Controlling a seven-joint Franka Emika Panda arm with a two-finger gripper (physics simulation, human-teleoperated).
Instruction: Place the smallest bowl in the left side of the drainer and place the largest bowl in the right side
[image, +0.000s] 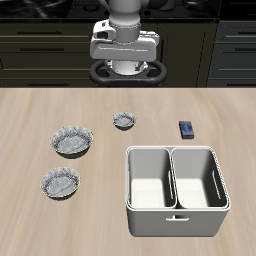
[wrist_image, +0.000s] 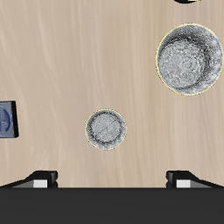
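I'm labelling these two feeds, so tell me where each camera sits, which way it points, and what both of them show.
Exterior view: in front of and above the table, facing the robot; shows the arm and gripper, three bowls, the drainer.
Wrist view: on the gripper, looking straight down at the table; its fingertips show at the frame's edge.
Shared: the smallest bowl, a wider bowl, a small blue object.

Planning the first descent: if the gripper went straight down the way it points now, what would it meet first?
Probably bare table, close beside the smallest bowl. The gripper looks open and holds nothing; depth is unclear.
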